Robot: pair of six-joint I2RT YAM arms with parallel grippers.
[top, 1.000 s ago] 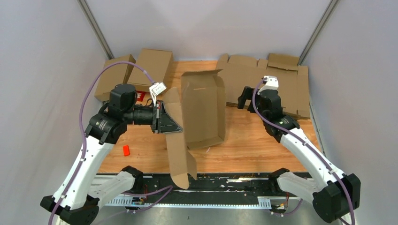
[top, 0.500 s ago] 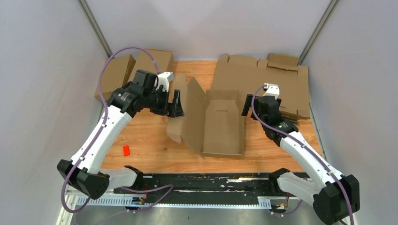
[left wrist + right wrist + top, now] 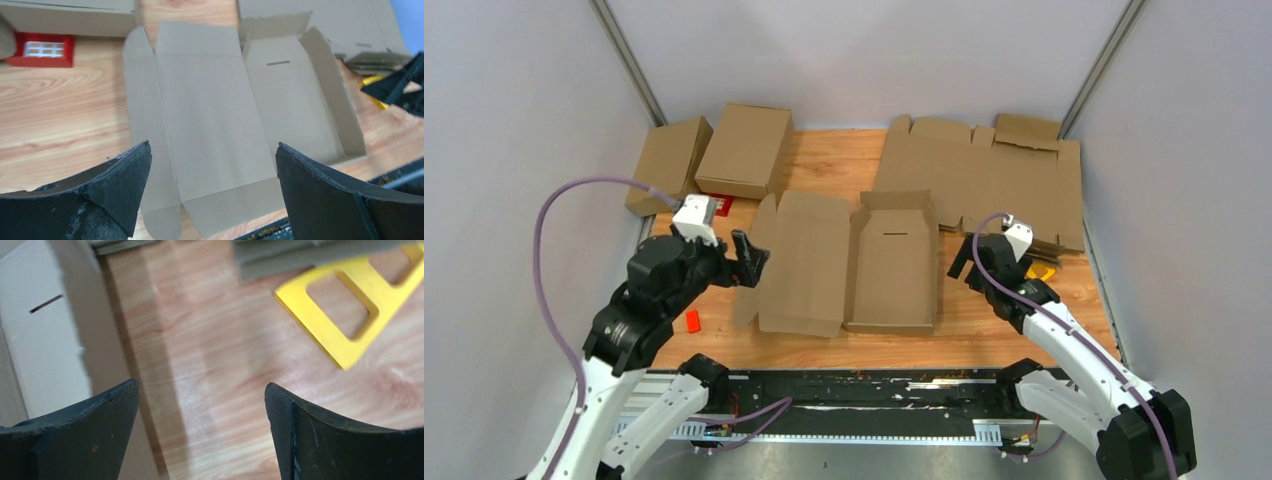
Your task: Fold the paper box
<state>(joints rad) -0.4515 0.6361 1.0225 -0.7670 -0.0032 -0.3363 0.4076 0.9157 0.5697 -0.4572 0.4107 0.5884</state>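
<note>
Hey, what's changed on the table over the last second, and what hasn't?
The left gripper let go of a flap of the plain brown corrugated cardboard box and drew back to the near left, open. The box, tilted up before, now lies open on the table. The right gripper pulled back slightly, open. The stack of cardboard sheets and small red piece stayed put.

Paper box (image 3: pixel 844 262) plain brown corrugated cardboard, lying open and mostly flat mid-table, lid panel left, shallow tray with slot right, walls partly raised.
</note>
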